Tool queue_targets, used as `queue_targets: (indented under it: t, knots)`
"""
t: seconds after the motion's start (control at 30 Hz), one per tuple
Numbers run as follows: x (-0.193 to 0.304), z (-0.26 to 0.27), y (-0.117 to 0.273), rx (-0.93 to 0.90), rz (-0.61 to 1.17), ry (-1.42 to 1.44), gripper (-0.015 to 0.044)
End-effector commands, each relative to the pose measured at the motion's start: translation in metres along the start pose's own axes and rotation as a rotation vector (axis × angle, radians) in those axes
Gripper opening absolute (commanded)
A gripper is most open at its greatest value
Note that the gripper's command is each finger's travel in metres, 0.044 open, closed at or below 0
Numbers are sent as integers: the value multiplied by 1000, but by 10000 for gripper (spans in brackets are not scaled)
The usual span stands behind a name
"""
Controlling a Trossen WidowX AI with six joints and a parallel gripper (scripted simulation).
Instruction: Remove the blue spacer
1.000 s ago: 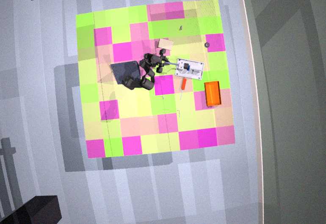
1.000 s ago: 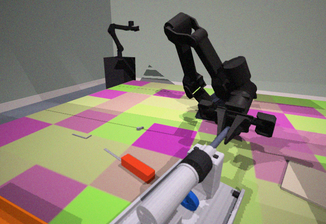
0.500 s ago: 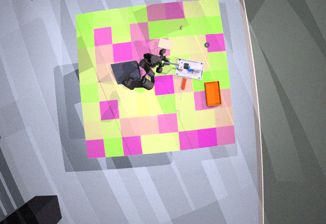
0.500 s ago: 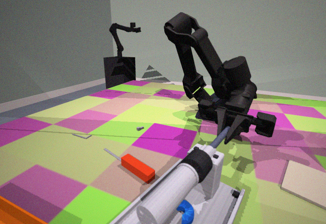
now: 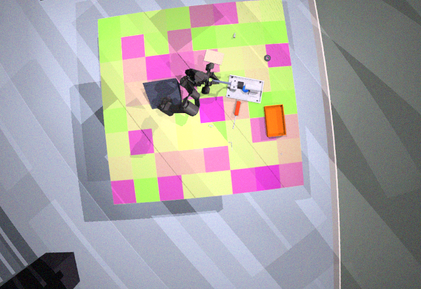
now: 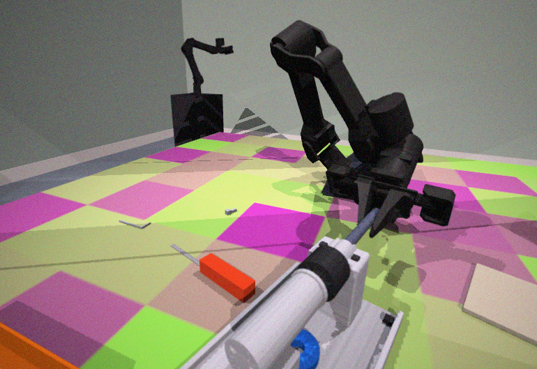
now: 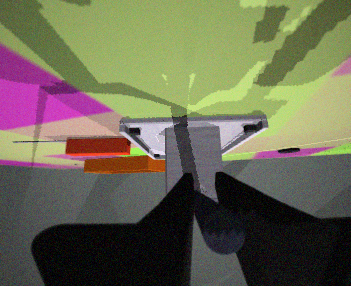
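My gripper [image 5: 216,80] [image 6: 368,224] [image 7: 203,179] is shut on the outer end of the grey-blue shaft [image 5: 222,82] [image 6: 358,231] [image 7: 220,233]. The shaft runs into the white support post [image 6: 358,275] [image 7: 209,148]. Black spacer material [image 5: 240,84] [image 6: 329,265] is up on the shaft line between the post and the white cylindrical housing [image 5: 253,87] [image 6: 277,312]. I cannot tell how many black pieces it is. The blue spacer [image 5: 245,89] [image 6: 310,349] is off the shaft, low beside the housing, over the white base [image 5: 237,96] [image 6: 362,347]. The shaft's inner end is hidden.
A red-handled screwdriver [image 5: 237,108] [image 6: 226,275] [image 7: 98,146] lies beside the base. An orange bin [image 5: 265,122] [image 7: 116,165] is beyond it. A beige plate [image 5: 214,57] [image 6: 503,302] lies on the other side. A dark ring [image 5: 267,57] [image 7: 289,150] and small metal pieces lie farther out.
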State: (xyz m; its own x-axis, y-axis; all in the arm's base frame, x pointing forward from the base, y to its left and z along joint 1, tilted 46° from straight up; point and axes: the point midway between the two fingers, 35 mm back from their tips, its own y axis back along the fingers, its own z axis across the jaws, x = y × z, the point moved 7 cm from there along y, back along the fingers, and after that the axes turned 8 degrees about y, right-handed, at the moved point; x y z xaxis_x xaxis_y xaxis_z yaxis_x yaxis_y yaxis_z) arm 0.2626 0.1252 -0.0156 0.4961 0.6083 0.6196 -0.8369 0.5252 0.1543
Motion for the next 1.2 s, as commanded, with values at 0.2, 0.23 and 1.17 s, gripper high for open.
queue_targets:
  t: [0.2, 0.23, 1.17]
  knots:
    - [2, 0, -3, -1, 0, -3, 0]
    - [2, 0, -3, -1, 0, -3, 0]
    - [7, 1, -11, -1, 0, -3, 0]
